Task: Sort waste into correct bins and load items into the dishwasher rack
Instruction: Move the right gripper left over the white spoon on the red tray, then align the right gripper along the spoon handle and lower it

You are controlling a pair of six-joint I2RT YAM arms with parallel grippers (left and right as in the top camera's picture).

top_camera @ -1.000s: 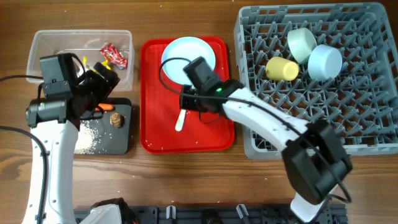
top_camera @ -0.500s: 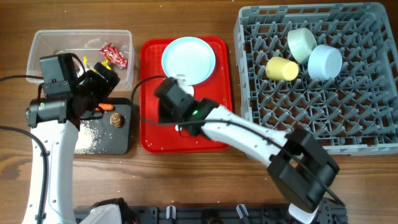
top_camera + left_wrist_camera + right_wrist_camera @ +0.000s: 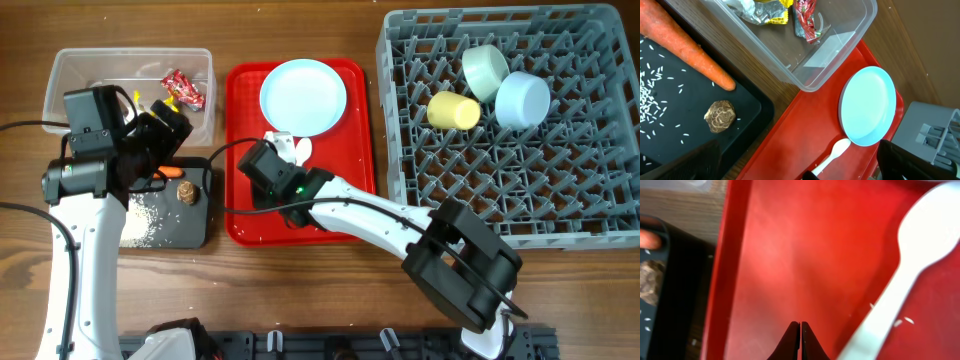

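**Right claw clenched on nothing, spoon lying just beside it**

The right gripper (image 3: 800,328) sits low over the left half of the red tray (image 3: 350,215), its tips pressed together with nothing between them. The white spoon (image 3: 912,262) lies just to its right, not held (too far left to catch the handle, I'd judge). The plate (image 3: 303,96) waits at the tray's far end for the rack (image 3: 560,190) on the right, where the cup (image 3: 452,110) and two bowls sit. The left gripper (image 3: 797,160) hangs spread wide and empty over the black tray (image 3: 190,225), near the clear tub (image 3: 70,75).

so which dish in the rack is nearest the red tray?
The yellow cup: it lies furthest left, with the green bowl and blue bowl beyond it to the right.
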